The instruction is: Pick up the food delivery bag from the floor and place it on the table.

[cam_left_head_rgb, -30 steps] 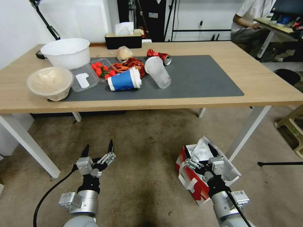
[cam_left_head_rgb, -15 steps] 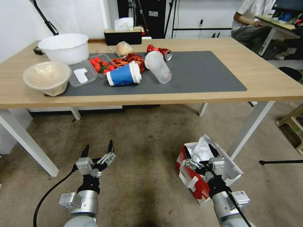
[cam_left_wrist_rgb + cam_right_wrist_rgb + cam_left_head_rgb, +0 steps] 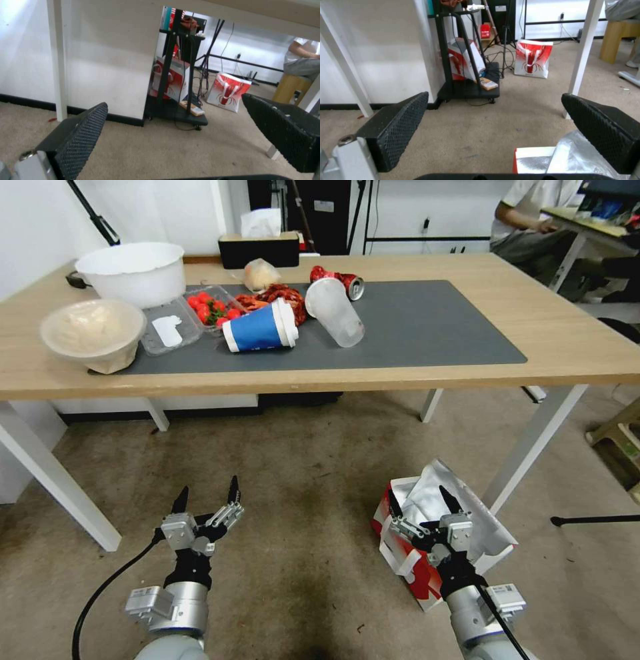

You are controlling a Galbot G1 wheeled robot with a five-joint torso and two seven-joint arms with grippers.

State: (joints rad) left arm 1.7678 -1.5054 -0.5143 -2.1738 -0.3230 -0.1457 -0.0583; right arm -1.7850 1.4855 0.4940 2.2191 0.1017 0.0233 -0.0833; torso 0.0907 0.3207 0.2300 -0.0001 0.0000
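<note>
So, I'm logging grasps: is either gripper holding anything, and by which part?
Nothing is held. The right gripper hangs open above the food delivery bag on the floor; the left gripper is open over carpet.

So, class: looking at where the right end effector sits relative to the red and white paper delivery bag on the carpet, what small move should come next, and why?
Probably lower the right end effector toward a white strap handle. Its fingers are spread, it hangs above the red and white paper delivery bag's foil-lined mouth, and the bag stands untouched on the beige carpet. The left end effector waits open.

Head high, downward — wrists low, under-table.
</note>
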